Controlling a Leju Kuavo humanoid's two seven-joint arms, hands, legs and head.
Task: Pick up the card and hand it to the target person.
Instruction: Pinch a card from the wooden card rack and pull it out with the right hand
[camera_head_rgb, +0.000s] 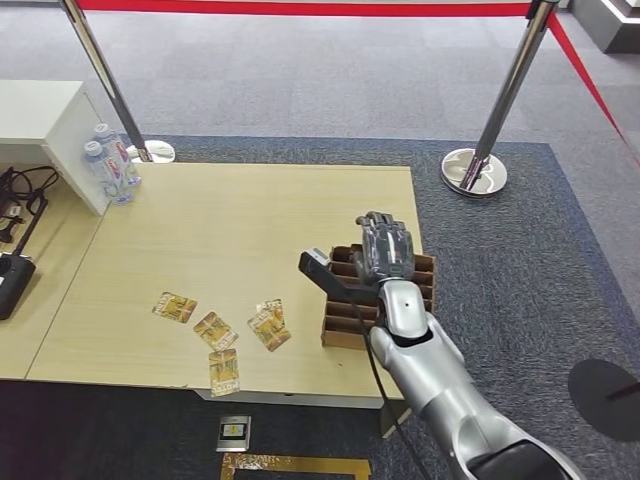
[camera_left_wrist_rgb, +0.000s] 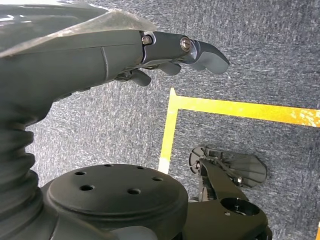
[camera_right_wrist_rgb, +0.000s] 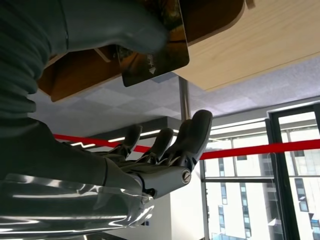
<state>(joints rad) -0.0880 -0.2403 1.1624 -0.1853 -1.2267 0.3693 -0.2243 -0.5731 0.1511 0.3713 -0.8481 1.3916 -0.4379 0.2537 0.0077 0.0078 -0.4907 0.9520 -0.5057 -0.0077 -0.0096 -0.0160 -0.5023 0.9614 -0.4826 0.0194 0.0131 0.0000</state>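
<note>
Over the wooden table (camera_head_rgb: 226, 230), the right robot hand (camera_head_rgb: 385, 250) hangs with loosely spread fingers just beside a card (camera_right_wrist_rgb: 154, 45), orientation unclear.

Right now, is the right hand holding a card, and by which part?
It cannot be told. The right hand is at the cardboard holder; in the wrist view a card sits beside the thumb, but the fingers are spread away from it. The left hand holds nothing.

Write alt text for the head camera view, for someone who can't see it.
The robot's right hand reaches over a brown slotted card holder at the right edge of a light wooden table. Several cards lie scattered near the front edge, water bottles stand at the far left corner, and red-roped stanchions stand behind.
</note>
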